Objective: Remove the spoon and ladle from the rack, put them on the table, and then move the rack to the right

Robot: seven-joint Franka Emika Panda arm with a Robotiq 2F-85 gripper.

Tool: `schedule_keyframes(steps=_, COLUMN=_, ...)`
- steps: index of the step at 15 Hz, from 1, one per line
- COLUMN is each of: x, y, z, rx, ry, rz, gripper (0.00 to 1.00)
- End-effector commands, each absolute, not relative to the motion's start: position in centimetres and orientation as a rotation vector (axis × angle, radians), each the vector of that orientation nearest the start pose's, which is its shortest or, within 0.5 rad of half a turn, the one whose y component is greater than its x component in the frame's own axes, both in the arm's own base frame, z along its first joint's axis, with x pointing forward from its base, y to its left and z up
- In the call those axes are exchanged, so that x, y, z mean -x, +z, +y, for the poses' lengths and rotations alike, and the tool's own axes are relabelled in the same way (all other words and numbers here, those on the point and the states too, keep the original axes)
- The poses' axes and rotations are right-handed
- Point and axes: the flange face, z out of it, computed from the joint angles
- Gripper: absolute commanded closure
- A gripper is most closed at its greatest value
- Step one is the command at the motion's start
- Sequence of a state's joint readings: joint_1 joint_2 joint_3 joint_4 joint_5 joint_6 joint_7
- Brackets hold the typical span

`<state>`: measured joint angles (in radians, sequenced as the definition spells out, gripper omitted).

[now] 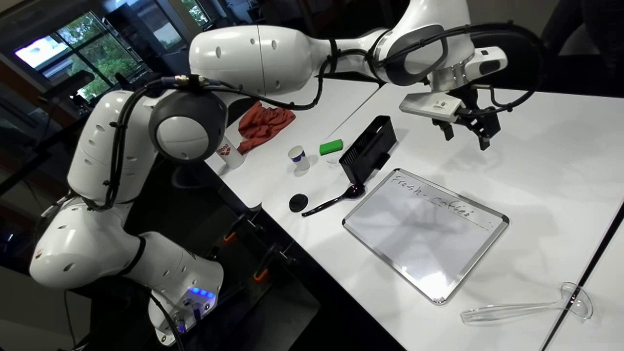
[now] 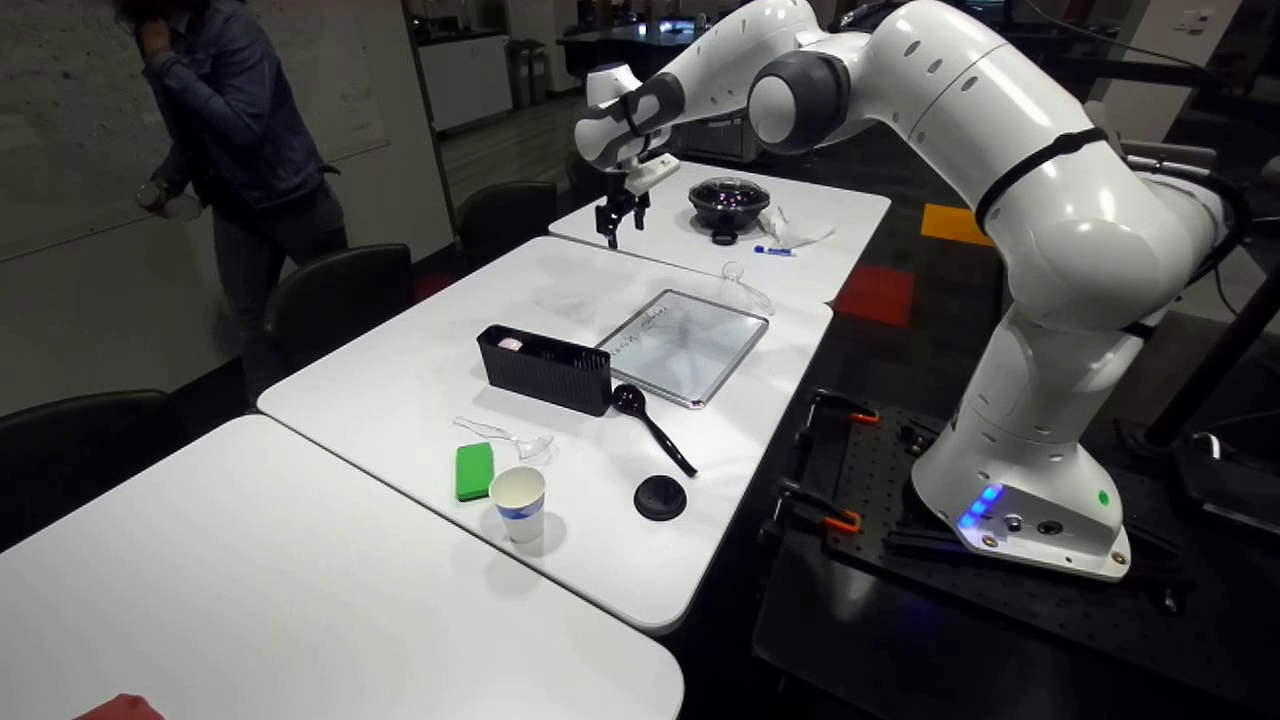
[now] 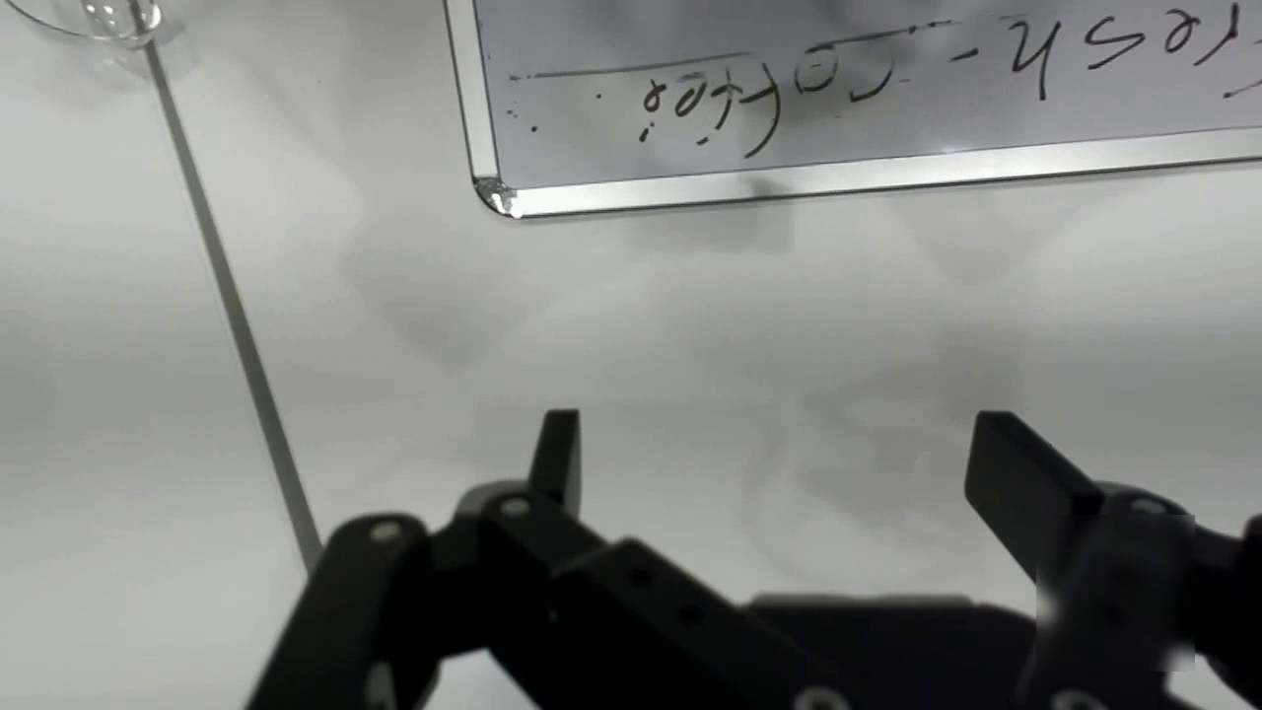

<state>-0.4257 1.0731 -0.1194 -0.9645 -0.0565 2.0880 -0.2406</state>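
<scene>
Our white table [image 2: 375, 390], in an exterior view
Nearest us, paper cup [image 2: 519, 507], green block [image 2: 475, 471] left, black lid [image 2: 660, 497] right; then clear utensil [image 2: 518, 441], rack [image 2: 545, 378], black ladle [image 2: 660, 437] on its right; whiteboard [image 2: 690, 345] beyond; second clear utensil [image 2: 748, 292] across the far seam.

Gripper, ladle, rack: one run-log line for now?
gripper: open, empty, above table | ladle: on table, near rack | rack: upright on table

A whiteboard [image 1: 419, 243] bore handwriting [image 1: 431, 197]. A green block [image 1: 331, 147] lay near an upright paper cup [image 2: 518, 505], with a round black lid [image 2: 660, 497] nearby. A red cloth [image 1: 263, 123] lay crumpled. In an exterior view, a lidded black pot [image 2: 729, 208] sat near a blue marker [image 2: 774, 251], and a person [image 2: 235, 120] stood near chairs [image 2: 340, 300]
</scene>
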Motion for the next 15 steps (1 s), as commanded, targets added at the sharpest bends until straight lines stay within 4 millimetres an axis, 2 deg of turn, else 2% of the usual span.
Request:
schedule_keyframes(steps=1, x=-68.9, y=23.6, z=-32.6, rx=3.214, ry=0.019, rz=0.161, gripper=0.00)
schedule_keyframes(steps=6, x=-68.2, y=24.6, z=-25.6, rx=3.134, ry=0.052, rz=0.053, gripper=0.00)
schedule_keyframes(steps=13, x=-64.4, y=22.4, z=-18.4, rx=3.100, ry=0.091, rz=-0.260, gripper=0.00)
schedule_keyframes(steps=14, x=-66.8, y=22.0, z=-20.2, rx=3.105, ry=0.109, rz=-0.183, gripper=0.00)
schedule_keyframes(steps=15, x=-66.5, y=21.6, z=-19.7, rx=3.104, ry=0.117, rz=-0.193, gripper=0.00)
